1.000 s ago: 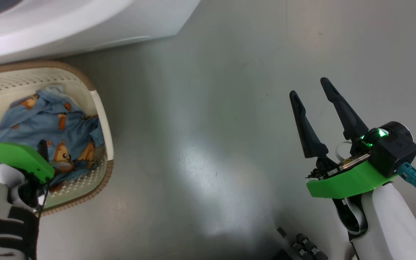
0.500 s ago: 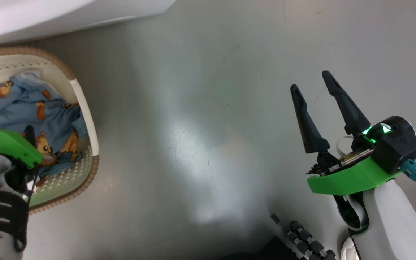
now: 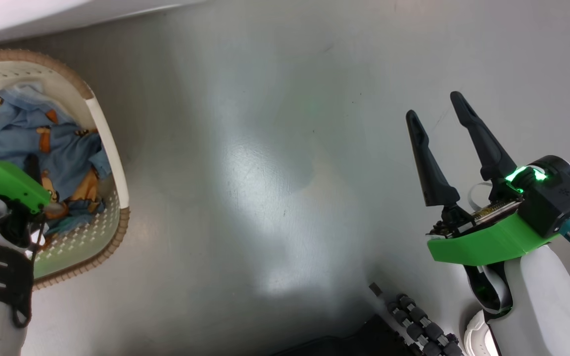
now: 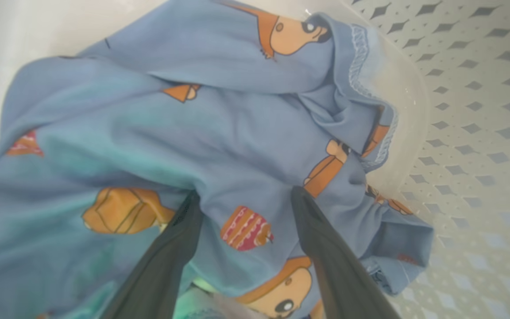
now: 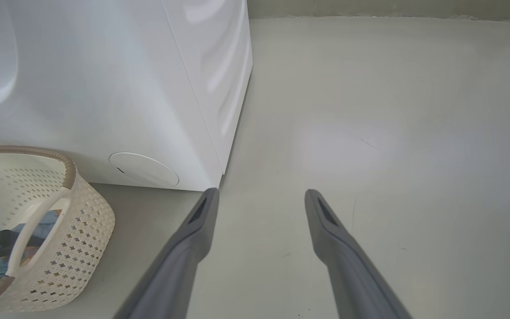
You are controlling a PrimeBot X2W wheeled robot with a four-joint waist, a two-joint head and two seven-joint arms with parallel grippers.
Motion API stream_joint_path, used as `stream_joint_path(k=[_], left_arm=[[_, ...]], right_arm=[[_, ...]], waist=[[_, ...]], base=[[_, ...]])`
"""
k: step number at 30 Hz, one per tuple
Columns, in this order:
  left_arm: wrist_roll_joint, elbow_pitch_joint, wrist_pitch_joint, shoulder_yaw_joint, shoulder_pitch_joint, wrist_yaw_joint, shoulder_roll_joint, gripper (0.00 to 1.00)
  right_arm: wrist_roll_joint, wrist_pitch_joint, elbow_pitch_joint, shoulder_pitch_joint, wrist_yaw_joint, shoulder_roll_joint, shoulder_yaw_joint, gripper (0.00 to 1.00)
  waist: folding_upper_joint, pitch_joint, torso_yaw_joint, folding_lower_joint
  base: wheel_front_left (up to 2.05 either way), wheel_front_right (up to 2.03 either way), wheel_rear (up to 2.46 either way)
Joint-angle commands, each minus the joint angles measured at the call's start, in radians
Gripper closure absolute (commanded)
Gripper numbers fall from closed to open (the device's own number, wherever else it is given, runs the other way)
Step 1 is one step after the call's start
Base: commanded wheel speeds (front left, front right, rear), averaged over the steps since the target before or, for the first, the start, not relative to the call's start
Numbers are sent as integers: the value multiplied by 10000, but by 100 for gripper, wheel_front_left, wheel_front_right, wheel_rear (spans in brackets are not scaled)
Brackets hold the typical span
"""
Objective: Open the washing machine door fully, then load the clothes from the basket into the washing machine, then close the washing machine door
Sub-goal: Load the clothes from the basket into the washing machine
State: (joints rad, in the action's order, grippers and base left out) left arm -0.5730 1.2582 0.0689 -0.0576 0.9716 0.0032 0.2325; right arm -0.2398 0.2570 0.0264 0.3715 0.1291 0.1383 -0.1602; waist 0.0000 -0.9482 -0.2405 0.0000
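"Left gripper [image 4: 245,193] — where is it?"

"Down inside the basket [image 3: 109,163]. Both fingers are spread wide, with the tips just above the clothes [image 4: 219,133]. A fold of the blue bear-print cloth bulges up below them, but nothing's pinched."

"And the clothes themselves?"

"Heaped on the basket's bottom, bunched toward the side with the white handle. One stitched hem lies up against the perforated wall."

"Where's the basket standing?"

"On the floor [image 3: 265,173], just in front of the washing machine [image 5: 104,88], close to its lower front corner — the round flap [image 5: 143,169] is near the brown rim."

"What about the right gripper [image 3: 433,105]?"

"Well apart from the basket, hanging over the floor. Its fingers are wide too, with nothing between them, and they point past the machine's corner."
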Motion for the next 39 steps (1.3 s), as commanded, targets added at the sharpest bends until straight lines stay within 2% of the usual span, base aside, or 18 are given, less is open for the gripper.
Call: stream_joint_path(k=[1, 16, 35, 36, 37, 38, 39], left_arm=[[-92, 16, -91, -160, -227, 25, 334, 0], [-189, 235, -80, 19, -26, 86, 107, 0], [-196, 303, -205, 273, 75, 256, 113, 0], [-184, 305, -230, 300, 68, 258, 106, 25], [-184, 305, -230, 300, 68, 258, 106, 25], [-178, 306, -258, 320, 59, 260, 99, 45], [-165, 308, -284, 348, 48, 257, 89, 57]], right_arm=[[-43, 48, 243, -277, 16, 97, -124, 0], [-100, 48, 369, -237, 16, 114, -13, 0], [-157, 48, 480, -290, 16, 165, 42, 0], [-156, 48, 480, -293, 16, 168, 42, 0], [-156, 48, 480, -293, 16, 168, 42, 0], [-154, 48, 478, -294, 16, 173, 43, 0], [-151, 48, 473, -291, 16, 178, 46, 0]], waist=[[0, -57, -8, 0], [0, -315, -45, 0], [0, -580, -102, 0], [0, -585, -101, 0], [0, -585, -101, 0], [0, -589, -100, 0], [0, -591, -99, 0]], base=[[0, 0, 0], [0, 0, 0], [0, 0, 0], [0, 0, 0], [0, 0, 0], [0, 0, 0], [0, 0, 0]])
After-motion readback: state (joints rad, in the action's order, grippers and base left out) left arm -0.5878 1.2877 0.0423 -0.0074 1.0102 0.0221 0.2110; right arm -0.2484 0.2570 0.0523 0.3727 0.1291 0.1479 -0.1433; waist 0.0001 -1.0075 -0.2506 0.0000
